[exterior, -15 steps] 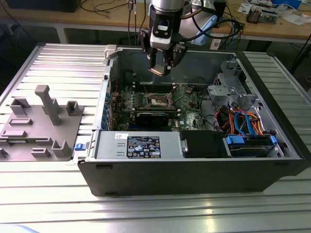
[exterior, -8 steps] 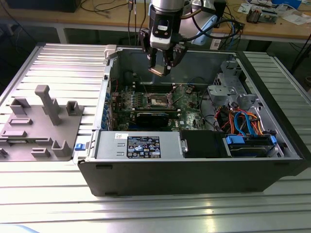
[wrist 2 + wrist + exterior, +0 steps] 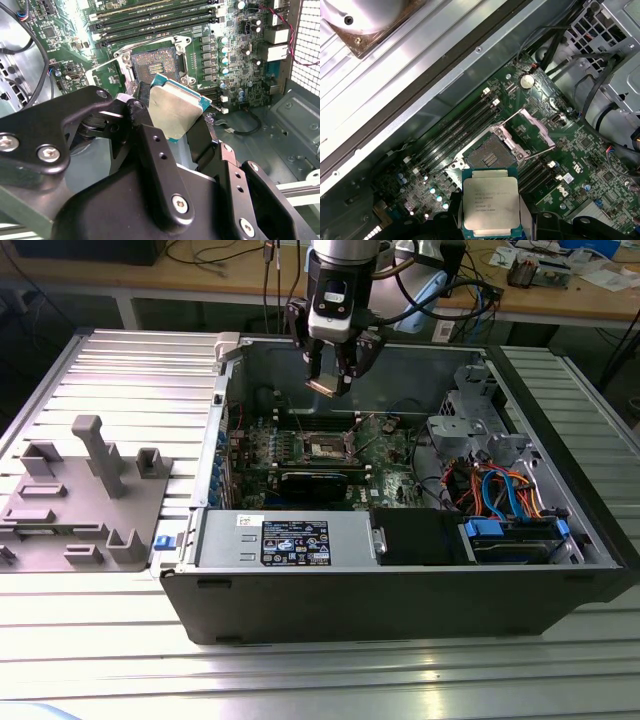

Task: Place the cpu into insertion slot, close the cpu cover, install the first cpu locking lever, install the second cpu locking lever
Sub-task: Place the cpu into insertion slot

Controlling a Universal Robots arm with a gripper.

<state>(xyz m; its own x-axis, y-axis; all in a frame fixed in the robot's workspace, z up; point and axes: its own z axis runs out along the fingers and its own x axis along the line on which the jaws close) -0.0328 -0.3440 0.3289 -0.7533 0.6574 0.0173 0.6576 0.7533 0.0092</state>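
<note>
- Ribbed metal table [image 3: 120, 360] carries an open black case [image 3: 400, 590]. A grey plastic fixture [image 3: 80, 500] lies right beside it, towards the exterior view's left.
- Inside the case, a green motherboard [image 3: 390, 455] lies flat on the floor.
- The gripper [image 3: 330, 382] hangs within the case's open top, above the board and clear of it.
- It is clenched on the cpu [image 3: 175, 112]. In the second wrist view, the black fingers [image 3: 200, 142] press against two opposite edges.
- In the first wrist view the cpu [image 3: 491, 206] shows its silver face and sits between the fingers, off the board.
- The socket [image 3: 490, 155] holds nothing, and its dark centre and contacts are bare.
- The cover [image 3: 527, 131] stands swung up from the socket's far side, so the socket is open.
- In the exterior view the cpu [image 3: 325, 387] is high above the socket [image 3: 328, 447], roughly over it.
</note>
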